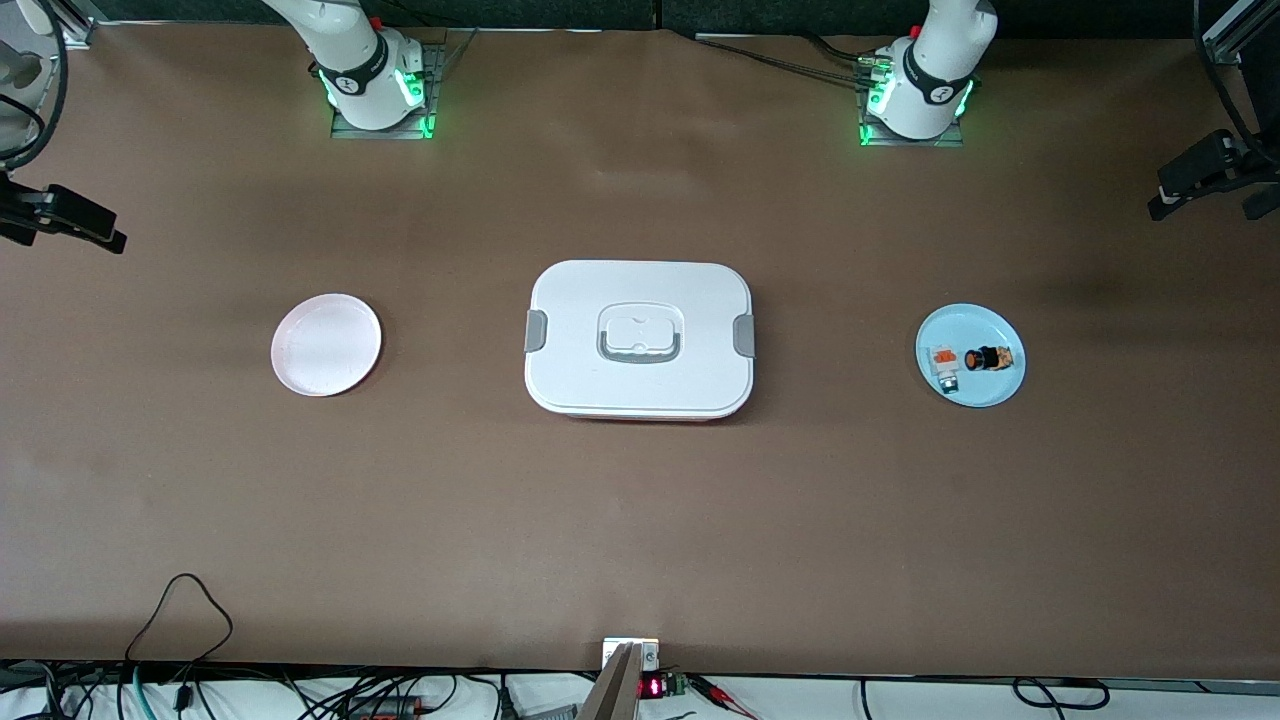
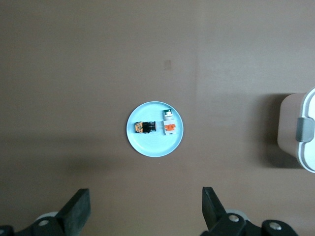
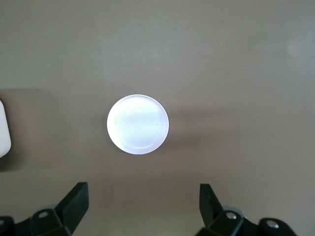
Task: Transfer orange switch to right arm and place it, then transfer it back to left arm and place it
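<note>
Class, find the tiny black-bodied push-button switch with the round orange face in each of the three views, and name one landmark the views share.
Front view: orange switch lies on the light blue plate, toward the left arm's end.
Left wrist view: orange switch on that plate, mid-picture.
Right wrist view: not in it.
Shared landmark: the large white latched box, seen at an edge of both wrist views.

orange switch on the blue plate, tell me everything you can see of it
The orange switch is a tiny black-bodied cylinder with a round orange face and orange markings, plastic by the look of it. It lies on its side on the light blue plate, toward the left arm's end of the table, beside a small white-and-grey block with an orange top. The two do not touch. No gripper touches it.
</note>
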`<state>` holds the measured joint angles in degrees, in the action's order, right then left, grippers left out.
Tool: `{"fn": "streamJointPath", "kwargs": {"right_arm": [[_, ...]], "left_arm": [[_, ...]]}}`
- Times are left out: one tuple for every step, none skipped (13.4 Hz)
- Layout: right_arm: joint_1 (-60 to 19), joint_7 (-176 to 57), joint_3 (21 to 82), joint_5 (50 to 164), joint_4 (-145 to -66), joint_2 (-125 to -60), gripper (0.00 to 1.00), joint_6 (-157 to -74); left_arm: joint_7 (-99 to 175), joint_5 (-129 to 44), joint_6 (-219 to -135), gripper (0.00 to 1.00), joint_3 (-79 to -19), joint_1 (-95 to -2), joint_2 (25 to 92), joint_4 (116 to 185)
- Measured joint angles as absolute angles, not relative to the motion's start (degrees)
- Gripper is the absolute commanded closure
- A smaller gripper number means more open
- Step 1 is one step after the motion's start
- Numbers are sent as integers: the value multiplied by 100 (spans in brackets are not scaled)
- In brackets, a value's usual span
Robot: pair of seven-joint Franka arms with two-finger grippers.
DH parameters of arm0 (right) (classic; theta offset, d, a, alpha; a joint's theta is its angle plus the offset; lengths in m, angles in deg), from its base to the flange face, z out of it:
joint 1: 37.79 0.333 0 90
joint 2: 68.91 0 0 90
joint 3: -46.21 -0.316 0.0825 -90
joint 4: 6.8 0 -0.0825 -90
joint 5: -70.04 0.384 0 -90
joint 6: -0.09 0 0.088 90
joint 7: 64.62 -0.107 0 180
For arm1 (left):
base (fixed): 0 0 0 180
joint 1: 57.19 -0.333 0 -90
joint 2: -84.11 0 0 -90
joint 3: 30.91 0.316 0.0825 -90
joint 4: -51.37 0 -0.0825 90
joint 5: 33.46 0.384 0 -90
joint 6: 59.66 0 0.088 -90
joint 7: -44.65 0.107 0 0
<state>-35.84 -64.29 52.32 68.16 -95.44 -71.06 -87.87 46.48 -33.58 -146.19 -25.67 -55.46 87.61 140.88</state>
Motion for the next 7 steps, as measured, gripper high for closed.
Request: {"fn": "streamJointPath", "kwargs": {"right_arm": [[-3582,-6429,5232,6816,-9636,-7042,0,-8838],[-3581,-6429,5232,6816,-9693,-6997,0,-8875],[-3581,-6429,5232,6816,-9722,-6972,0,-8900],[-3581,-6429,5232,6816,-9742,-6960,0,-8914],[-3581,-6429,5232,6816,-9764,-6954,0,-8927],[-3580,-6429,5232,6816,-9801,-6939,0,-8952],[-3580,-6429,5232,6816,-9880,-6898,0,-9032]], "left_arm": [[4649,-3350,-14647,0,-2571,-5547,8743,14103],[4650,-3349,-14733,0,-2589,-5553,8713,14126],[4650,-3349,-14855,0,-2617,-5567,8675,14143],[4650,-3349,-14979,0,-2638,-5577,8637,14146],[4650,-3349,-15067,0,-2648,-5579,8603,14146],[4650,-3349,-15107,0,-2654,-5579,8576,14147],[4651,-3349,-15127,0,-2659,-5579,8565,14147]]}}
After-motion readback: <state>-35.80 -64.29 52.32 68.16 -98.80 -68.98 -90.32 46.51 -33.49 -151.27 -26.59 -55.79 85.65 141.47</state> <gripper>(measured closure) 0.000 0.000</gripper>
